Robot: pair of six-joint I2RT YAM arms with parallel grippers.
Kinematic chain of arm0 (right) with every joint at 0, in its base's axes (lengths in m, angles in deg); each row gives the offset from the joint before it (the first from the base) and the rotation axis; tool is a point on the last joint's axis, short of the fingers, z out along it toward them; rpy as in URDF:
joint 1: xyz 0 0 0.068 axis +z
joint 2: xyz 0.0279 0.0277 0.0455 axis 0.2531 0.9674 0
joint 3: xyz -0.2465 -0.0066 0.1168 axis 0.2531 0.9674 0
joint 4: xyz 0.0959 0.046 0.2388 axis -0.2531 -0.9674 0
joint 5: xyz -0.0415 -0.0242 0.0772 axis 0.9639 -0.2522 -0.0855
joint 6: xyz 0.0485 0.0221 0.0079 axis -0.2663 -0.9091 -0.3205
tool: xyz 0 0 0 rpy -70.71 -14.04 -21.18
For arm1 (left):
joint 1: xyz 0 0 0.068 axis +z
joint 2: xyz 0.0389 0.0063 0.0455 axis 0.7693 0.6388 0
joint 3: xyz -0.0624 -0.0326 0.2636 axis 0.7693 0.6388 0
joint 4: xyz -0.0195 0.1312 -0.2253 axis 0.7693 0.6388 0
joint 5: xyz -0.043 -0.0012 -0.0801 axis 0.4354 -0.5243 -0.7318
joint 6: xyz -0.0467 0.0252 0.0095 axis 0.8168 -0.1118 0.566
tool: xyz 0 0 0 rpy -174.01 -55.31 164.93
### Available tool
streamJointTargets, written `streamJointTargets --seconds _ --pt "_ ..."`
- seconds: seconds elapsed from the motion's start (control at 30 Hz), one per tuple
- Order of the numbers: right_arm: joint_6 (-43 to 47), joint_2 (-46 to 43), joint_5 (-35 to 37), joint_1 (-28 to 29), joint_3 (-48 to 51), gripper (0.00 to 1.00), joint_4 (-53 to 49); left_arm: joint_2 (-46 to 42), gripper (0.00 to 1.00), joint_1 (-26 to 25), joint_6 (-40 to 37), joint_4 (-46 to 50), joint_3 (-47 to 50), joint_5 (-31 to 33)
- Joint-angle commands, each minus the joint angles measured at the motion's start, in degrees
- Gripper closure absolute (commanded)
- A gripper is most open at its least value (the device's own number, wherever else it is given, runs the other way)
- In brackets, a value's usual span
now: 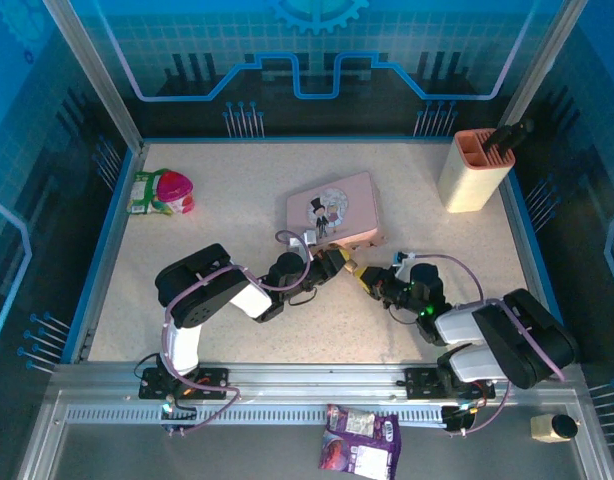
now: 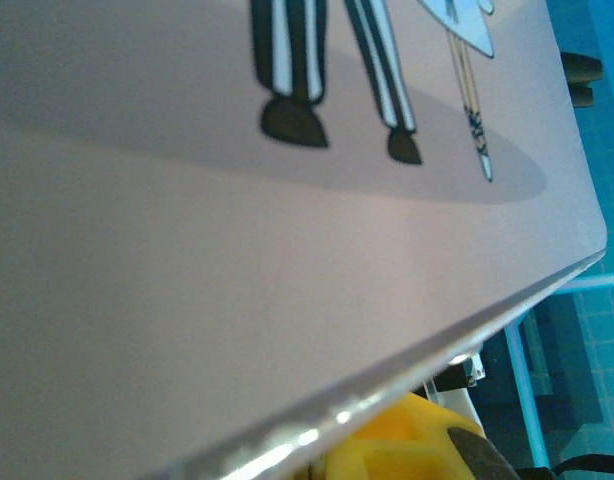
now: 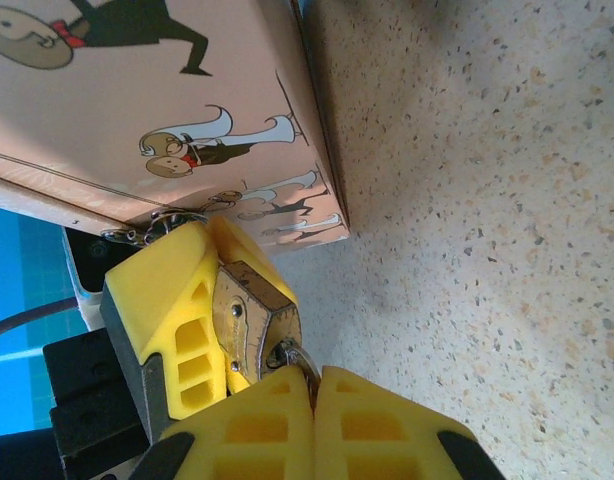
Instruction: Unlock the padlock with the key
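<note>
The small brass padlock (image 3: 252, 320) is clamped between the yellow fingers (image 3: 162, 300) of my left gripper (image 1: 332, 262), which is shut on it. It is held just off the near corner of the pink tin (image 3: 137, 100). My right gripper (image 3: 315, 378) is shut on the padlock's shackle. The shackle's silvery curve pokes out between the pads. In the top view my right gripper (image 1: 370, 281) meets the left one head-on, in front of the tin (image 1: 332, 208). The left wrist view looks along the tin's lid (image 2: 237, 250), with one yellow finger (image 2: 412, 445) below its edge.
A beige holder (image 1: 474, 170) with a dark tool stands at the back right. A red and green packet (image 1: 162, 192) lies at the back left. A purple packet (image 1: 359, 438) lies on the near rail. Speckled tabletop (image 3: 487, 250) lies open to the right of the grippers.
</note>
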Motion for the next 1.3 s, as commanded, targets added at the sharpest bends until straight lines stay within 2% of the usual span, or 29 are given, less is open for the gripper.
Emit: streamJointTargets --seconds 0.0,0.1,0.23,0.33,0.4,0.5,0.63,0.77,0.9,1.03,1.13,1.27 --pt "3.2 1.3 -1.8 0.0 -2.8 1.0 4.8 -3.8 1.0 -2.2 0.3 -3.7 -2.3 -5.3" --pt "7.6 1.5 -6.0 -0.4 -4.7 0.94 1.6 -4.5 1.0 -2.1 -0.2 -2.0 -2.0 -4.6" --pt "13.0 -0.4 -7.0 -0.7 -5.0 0.89 -4.2 -4.9 1.0 -1.6 -0.5 0.7 -1.8 -3.8" --pt "19.7 -4.8 -6.7 -1.4 -6.0 0.81 -15.3 -5.0 1.0 -1.0 0.1 1.8 -1.2 -3.0" --pt "24.7 -8.7 -4.9 -1.3 -7.2 0.73 -23.6 -5.2 1.0 -0.9 0.0 2.7 -1.2 -2.7" --pt "32.4 -14.4 -1.6 -1.1 -9.3 0.66 -35.4 -5.4 1.0 -0.9 0.0 3.9 -1.2 -1.9" --pt "42.4 -20.4 4.4 -0.9 -10.3 0.65 -45.8 -5.9 1.0 -0.2 0.6 4.7 -0.5 -1.2" --pt "51.6 -23.3 7.6 0.2 -11.6 0.69 -51.8 -7.0 1.0 0.7 0.7 7.8 -0.3 -1.3" --pt "61.1 -24.8 11.8 3.7 -11.3 0.71 -51.5 -8.8 1.0 1.1 -0.7 12.4 -0.9 -0.9" --pt "70.3 -24.5 18.1 8.6 -9.6 0.76 -46.8 -10.3 1.0 1.6 -1.5 17.7 -1.8 -1.3" --pt "73.4 -22.6 21.6 13.0 -8.3 0.8 -40.5 -10.5 1.0 2.0 -1.4 18.3 -2.4 -2.6" --pt "76.1 -19.6 27.3 18.4 -6.8 0.77 -34.7 -10.8 1.0 2.1 -1.4 19.0 -2.6 -3.3"
